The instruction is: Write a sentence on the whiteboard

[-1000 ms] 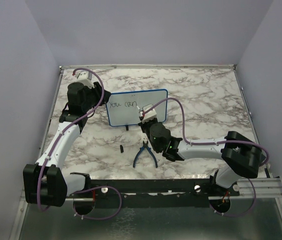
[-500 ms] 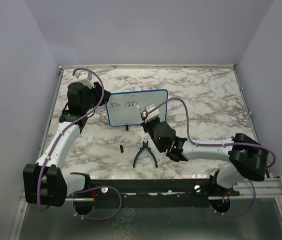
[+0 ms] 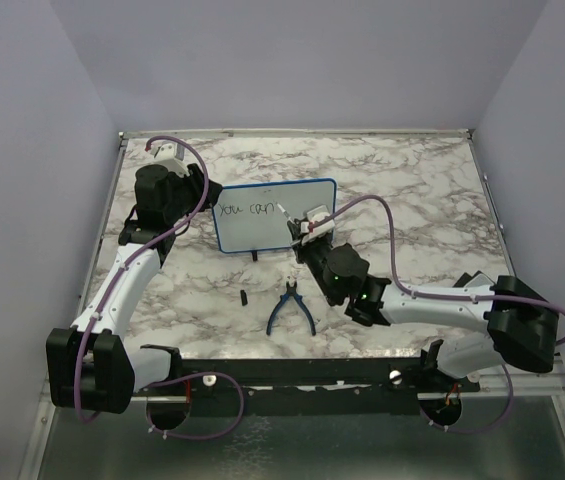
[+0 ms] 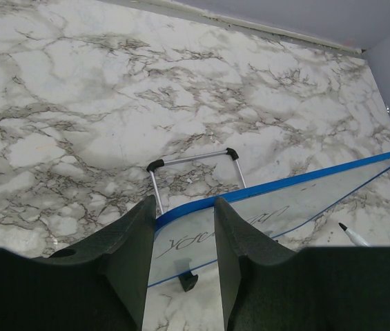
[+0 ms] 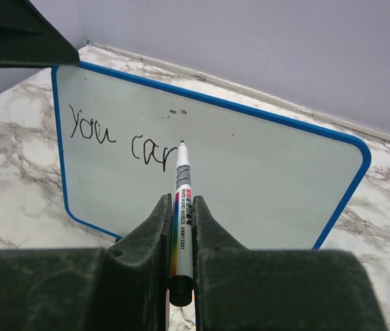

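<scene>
R gripper (image 5: pixel 181 201) is clamped tight on marker (image 5: pixel 181 227), tip at board (image 5: pixel 270 179), at the end of "can". L gripper (image 4: pixel 184 215) pinches board's left end, pads either side of the blue frame, steadying it. Board stands upright on table (image 3: pixel 412 200), on a wire stand (image 4: pixel 195 160). Text (image 5: pixel 112 134) sits upper left on its face.

Changed in last sec: R elbow + forearm swung out to the right and the wrist closed in on board. Tip barely shifted; L arm same. My read: 2nd word abt done, arm re-posing to carry on rightward. Right half is blank, so most of the line is still to write.

Hard to tell: last letter is half behind tip, "n" or "r"? Tip contact not certain. Pliers (image 3: pixel 290 308) lie in front of board. Small black bit (image 3: pixel 245 297) nearby is too small to ID.
</scene>
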`<state>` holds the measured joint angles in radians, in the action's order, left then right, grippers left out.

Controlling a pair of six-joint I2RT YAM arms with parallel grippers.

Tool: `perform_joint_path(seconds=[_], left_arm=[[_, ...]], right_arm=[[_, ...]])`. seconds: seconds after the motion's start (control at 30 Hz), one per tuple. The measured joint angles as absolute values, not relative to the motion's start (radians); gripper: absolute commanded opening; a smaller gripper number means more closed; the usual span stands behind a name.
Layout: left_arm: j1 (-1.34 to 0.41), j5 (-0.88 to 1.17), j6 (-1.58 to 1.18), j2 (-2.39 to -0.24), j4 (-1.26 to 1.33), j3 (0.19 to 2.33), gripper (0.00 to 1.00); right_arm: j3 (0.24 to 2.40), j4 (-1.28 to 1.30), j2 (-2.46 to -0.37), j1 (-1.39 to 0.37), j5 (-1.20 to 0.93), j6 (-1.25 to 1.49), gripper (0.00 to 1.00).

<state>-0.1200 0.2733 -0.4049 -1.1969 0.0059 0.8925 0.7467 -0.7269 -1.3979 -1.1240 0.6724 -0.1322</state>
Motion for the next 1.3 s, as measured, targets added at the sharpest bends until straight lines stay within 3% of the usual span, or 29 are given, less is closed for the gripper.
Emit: perform_joint_path(seconds=[0.67, 1.3], left_arm=[[-0.120, 0.273, -0.395, -1.197, 0.006, 0.891, 0.40], [-0.120, 0.273, -0.394, -1.197, 0.006, 0.891, 0.40]], right_arm=[[0.672, -0.717, -1.354, -1.081, 0.636, -0.139, 0.01], [0.675, -0.785, -1.460, -1.081, 0.619, -0.157, 0.01]])
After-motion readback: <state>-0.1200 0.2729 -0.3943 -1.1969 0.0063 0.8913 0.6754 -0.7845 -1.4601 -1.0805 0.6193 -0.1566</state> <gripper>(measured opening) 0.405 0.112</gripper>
